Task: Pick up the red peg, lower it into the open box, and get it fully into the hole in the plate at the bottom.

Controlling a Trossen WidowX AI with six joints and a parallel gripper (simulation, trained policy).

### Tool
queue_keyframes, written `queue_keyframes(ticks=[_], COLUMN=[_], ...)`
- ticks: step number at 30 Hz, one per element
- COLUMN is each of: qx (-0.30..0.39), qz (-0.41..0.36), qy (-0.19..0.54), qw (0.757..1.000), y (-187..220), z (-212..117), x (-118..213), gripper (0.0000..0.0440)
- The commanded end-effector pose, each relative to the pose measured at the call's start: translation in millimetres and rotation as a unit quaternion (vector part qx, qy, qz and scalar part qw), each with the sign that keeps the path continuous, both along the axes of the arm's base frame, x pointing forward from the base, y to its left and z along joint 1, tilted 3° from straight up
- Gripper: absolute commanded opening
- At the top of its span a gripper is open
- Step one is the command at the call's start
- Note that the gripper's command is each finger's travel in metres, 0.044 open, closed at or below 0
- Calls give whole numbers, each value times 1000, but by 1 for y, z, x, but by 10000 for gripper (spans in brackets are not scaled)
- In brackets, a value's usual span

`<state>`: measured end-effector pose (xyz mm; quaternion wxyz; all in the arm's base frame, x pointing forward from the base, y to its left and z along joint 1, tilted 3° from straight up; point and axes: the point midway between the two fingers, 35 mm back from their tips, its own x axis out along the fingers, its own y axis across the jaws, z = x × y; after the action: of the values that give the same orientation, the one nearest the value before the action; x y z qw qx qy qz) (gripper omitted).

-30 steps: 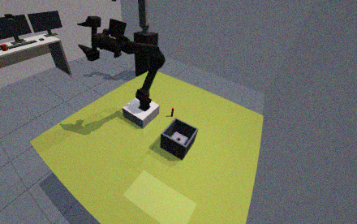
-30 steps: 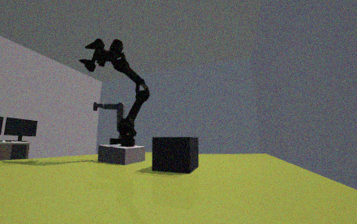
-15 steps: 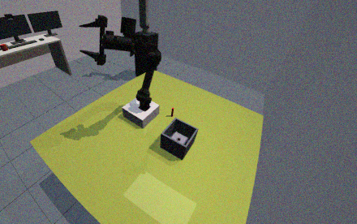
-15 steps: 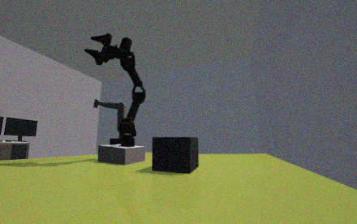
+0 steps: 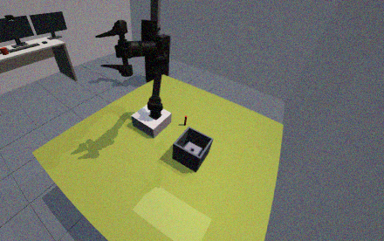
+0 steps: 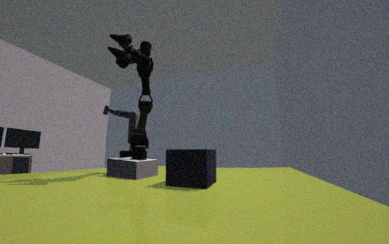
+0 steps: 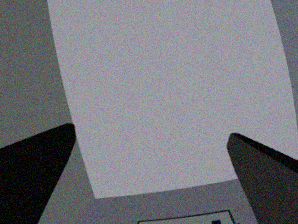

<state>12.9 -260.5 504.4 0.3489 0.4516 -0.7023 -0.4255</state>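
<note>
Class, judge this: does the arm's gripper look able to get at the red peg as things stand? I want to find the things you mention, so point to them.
Probably yes, after swinging round: the open, empty gripper [image 5: 102,51] [image 6: 110,41] points away, but the peg [image 5: 185,120] stands outside the box [image 5: 183,153] [image 6: 187,169].

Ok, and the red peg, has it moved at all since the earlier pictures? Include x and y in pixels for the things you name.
No. In the top view the red peg [image 5: 185,120] stands where it did, beside the open box [image 5: 175,154] [image 6: 187,169], just off its far corner.
</note>
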Motion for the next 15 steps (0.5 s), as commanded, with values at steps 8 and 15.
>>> queue_keyframes(ticks=[8,15], qx=[11,33], qz=[166,262], qy=[-54,-85], qw=[985,961], y=[10,24], z=[-10,-21], x=[69,111], gripper=[440,440])
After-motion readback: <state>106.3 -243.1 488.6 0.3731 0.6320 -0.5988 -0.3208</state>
